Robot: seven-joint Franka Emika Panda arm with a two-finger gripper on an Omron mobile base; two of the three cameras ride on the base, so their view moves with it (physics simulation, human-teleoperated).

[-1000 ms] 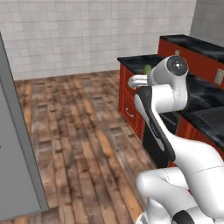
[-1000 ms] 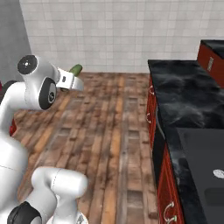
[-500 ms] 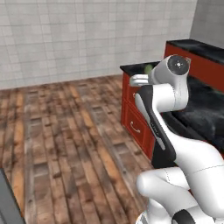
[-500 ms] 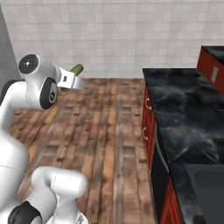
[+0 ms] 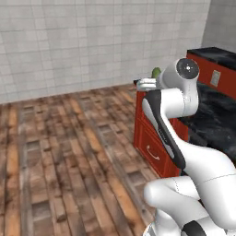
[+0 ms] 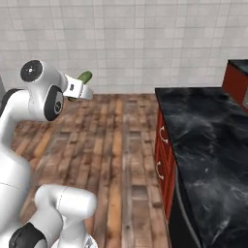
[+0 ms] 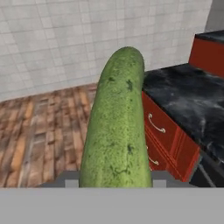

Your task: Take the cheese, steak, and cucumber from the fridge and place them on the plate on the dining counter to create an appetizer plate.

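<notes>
Camera swung; cucumber (image 7: 116, 127) above open floor (image 5: 60, 152)

The cucumber (image 7: 116, 127) has a matt, slightly mottled green skin. The worktop (image 6: 208, 145) is glossy black marble over plain red cabinets (image 5: 154, 147) with thin metal handles. The floor (image 5: 64, 152) is worn wooden planks, the wall (image 6: 145, 38) pale, smooth tile.

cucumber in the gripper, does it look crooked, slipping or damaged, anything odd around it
Nothing stands out. The cucumber sits lengthwise in the gripper, pointing straight out from the hand, whole, with a few dark marks on its skin. The red cabinets beside it have their drawers shut, and nothing is spilled on the wooden floor.
</notes>
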